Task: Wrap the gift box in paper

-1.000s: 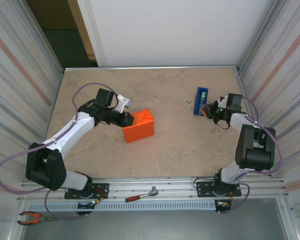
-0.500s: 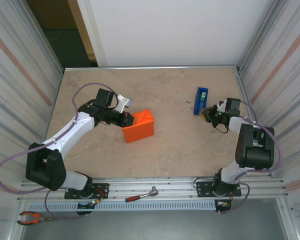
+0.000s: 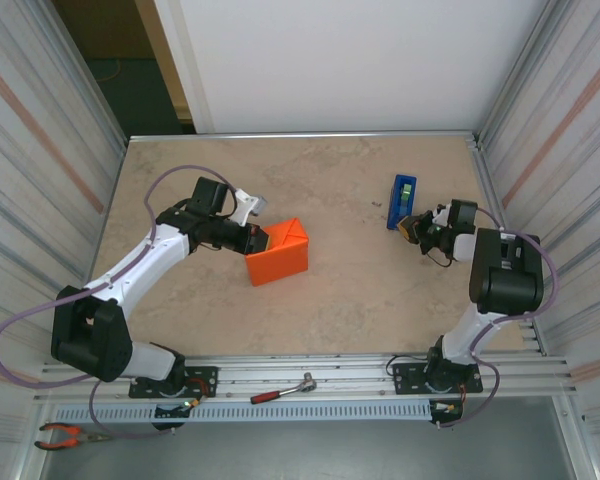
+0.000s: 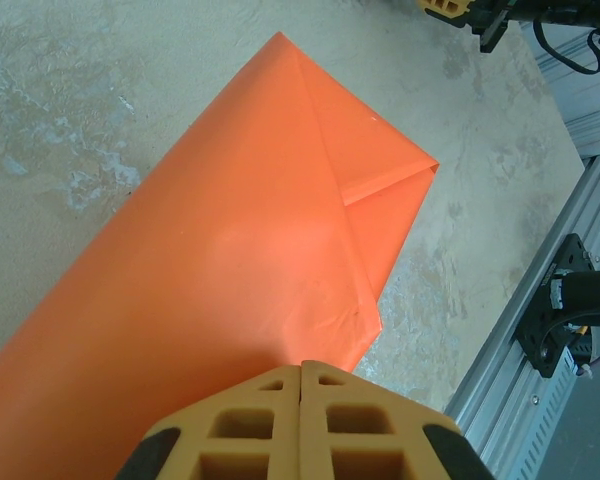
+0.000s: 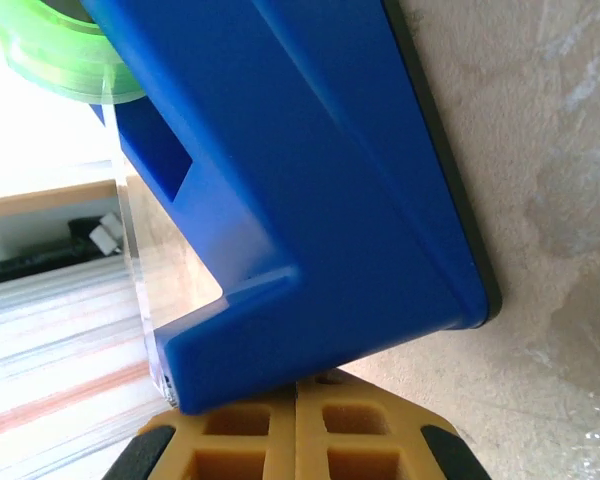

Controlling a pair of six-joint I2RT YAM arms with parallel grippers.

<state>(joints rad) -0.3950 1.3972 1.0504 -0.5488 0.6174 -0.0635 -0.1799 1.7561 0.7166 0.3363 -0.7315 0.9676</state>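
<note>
The orange paper (image 3: 278, 252) is folded around a block shape in the middle of the table, and the gift box is hidden inside it. In the left wrist view the paper (image 4: 230, 250) shows a triangular folded flap at its far end. My left gripper (image 3: 258, 238) is shut, its closed tips (image 4: 302, 370) resting against the paper's left side. My right gripper (image 3: 412, 224) is shut too, its tips (image 5: 297, 385) touching the near end of the blue tape dispenser (image 5: 300, 170), under the cutter.
The tape dispenser (image 3: 401, 201) stands at the right of the table and carries a green tape roll (image 5: 50, 50). A red-handled wrench (image 3: 280, 392) lies on the front rail, with pliers (image 3: 65, 435) at bottom left. Pale striped walls close in on both sides.
The right arm's elbow has shifted slightly toward the table, while its gripper stays by the dispenser. The left arm and the wrapped paper have not moved.
</note>
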